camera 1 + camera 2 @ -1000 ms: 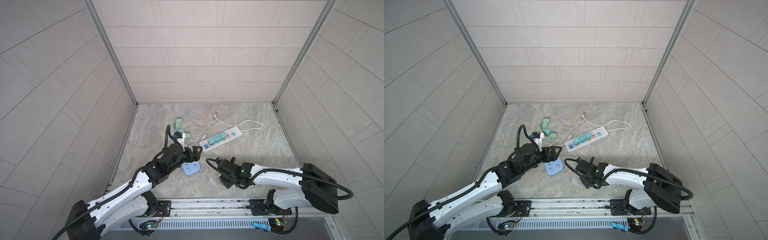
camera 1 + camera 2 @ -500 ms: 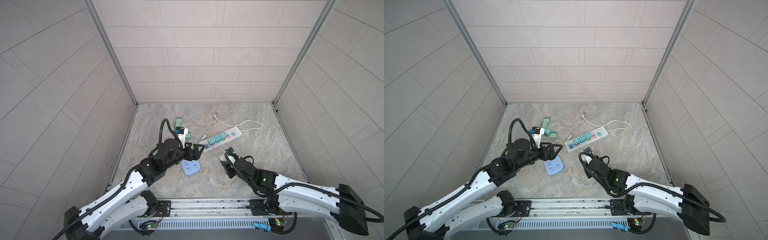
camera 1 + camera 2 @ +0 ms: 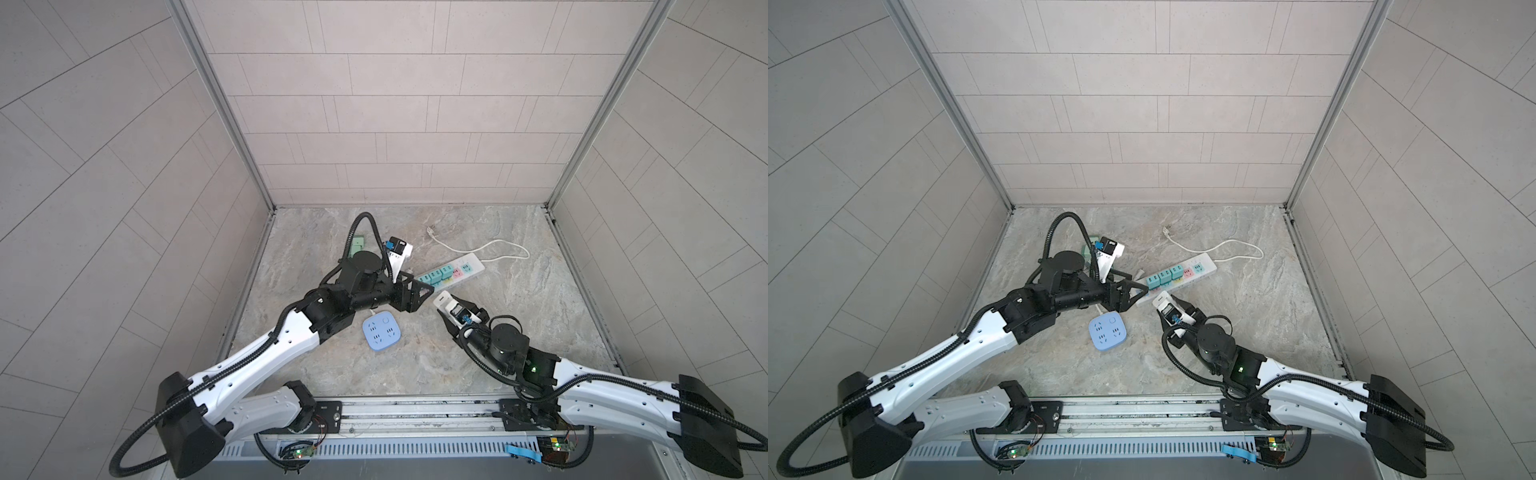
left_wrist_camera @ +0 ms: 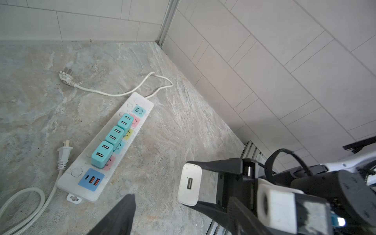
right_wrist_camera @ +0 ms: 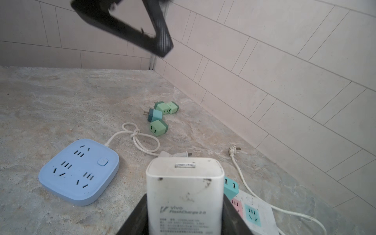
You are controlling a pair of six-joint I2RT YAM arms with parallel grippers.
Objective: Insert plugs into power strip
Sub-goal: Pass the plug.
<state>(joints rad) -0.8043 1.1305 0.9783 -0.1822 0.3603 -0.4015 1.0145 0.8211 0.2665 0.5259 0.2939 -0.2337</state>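
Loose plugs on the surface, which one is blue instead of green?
The light blue plug, lying on its side between the green pair and the single green plug. The other three are all mint green.

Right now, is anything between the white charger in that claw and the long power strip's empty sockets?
Nothing visible. The right claw holds the white charger above bare table beside the power strip, whose far-end sockets are free. The left claw hangs open near the strip's other end, aside.
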